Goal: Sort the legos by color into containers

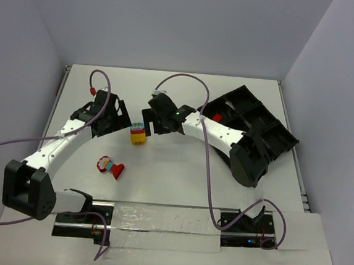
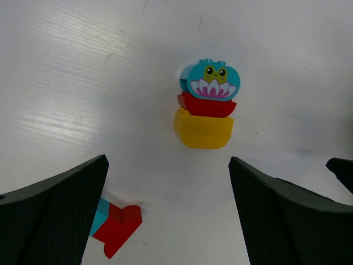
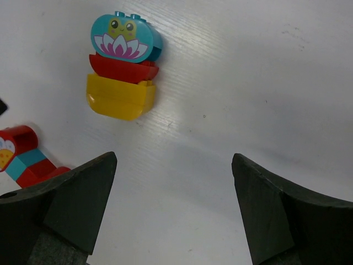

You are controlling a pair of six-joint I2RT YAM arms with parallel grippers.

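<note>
I see the red-and-cyan clump (image 1: 110, 167) nearest, on the tabletop (image 1: 173, 175). Beyond it, the stack (image 1: 138, 134) lies along 12–6: yellow at 6, red, cyan frog-faced brick at 12. Left jaws and right jaws, both apart, flank it. The black tray (image 1: 270, 131) sits at its 3.

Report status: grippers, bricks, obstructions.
Left gripper open, empty. Right gripper open, empty. Cyan-red-yellow stack on table between them, ungripped; red-cyan clump nearer the bases. Nothing blocking.
</note>
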